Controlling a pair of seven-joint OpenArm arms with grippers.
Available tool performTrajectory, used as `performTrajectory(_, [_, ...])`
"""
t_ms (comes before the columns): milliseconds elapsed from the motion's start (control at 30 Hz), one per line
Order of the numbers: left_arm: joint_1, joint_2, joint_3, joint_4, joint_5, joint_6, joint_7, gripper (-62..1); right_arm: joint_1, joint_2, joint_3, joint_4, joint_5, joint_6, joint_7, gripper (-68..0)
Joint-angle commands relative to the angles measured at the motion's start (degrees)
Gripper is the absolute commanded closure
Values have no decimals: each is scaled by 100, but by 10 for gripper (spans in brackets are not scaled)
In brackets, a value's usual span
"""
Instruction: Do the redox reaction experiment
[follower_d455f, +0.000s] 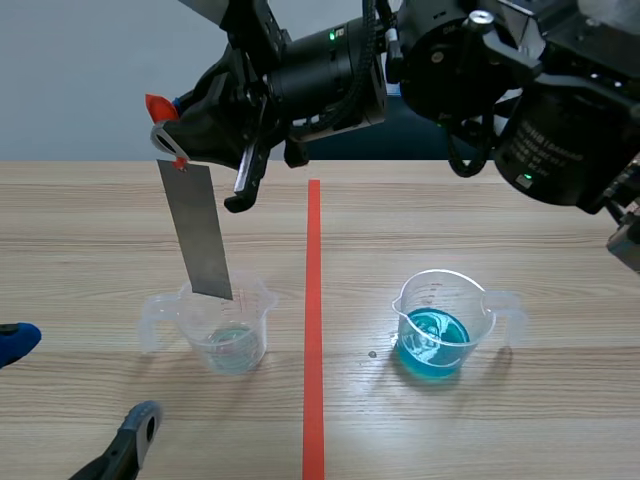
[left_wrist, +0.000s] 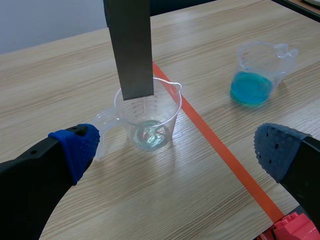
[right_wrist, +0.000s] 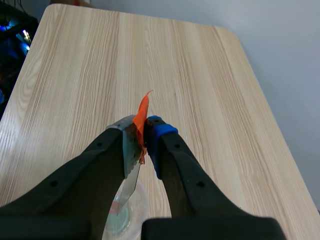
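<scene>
**On a wooden bench, one strip hangs over one of two cups**

A pale wooden bench (follower_d455f: 520, 430) runs back to a grey-blue wall (follower_d455f: 80, 70). One orange-red tape line (follower_d455f: 313, 300) splits it down the middle.

Two clear plastic cups with handles stand on it, one on each side of the line and well apart. The left cup (follower_d455f: 225, 330) holds only a shallow pool of pale liquid at its bottom. The right cup (follower_d455f: 440, 320) holds bright blue liquid, filling roughly its lower third.

There is one grey metal strip (follower_d455f: 200, 235), with an orange tag (follower_d455f: 160, 105) at its top end. The right arm (follower_d455f: 330, 70) crosses the top of the scene view from the right. The right jaws are closed on the strip's tagged top end. The strip hangs nearly upright, tilted slightly. Its lower end is at the left cup's mouth, clear of the liquid; whether it is inside the rim or just above it cannot be told.

The left jaws are spread wide and hold nothing. Their two blue pads (left_wrist: 77, 147) sit low over the bench on the near side of the left cup, which stands ahead of the gap between them.
</scene>
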Motion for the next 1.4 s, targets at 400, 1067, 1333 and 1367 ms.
performTrajectory(400, [13, 31, 31, 35, 2, -15, -76, -623, -223, -330, -4, -570, -1198, 42, 964, -7])
performTrajectory(1067, [11, 31, 31, 35, 2, -15, -79, -623, -584, -330, -339, -688, -3477, 42, 2365, -7])
performTrajectory(1333, [11, 31, 31, 35, 2, -15, -79, -623, -634, -328, -417, -839, -3877, 42, 2608, -8])
performTrajectory(1367, [11, 31, 31, 35, 2, -15, -79, -623, -634, -328, -417, -839, -3884, 42, 2610, -7])
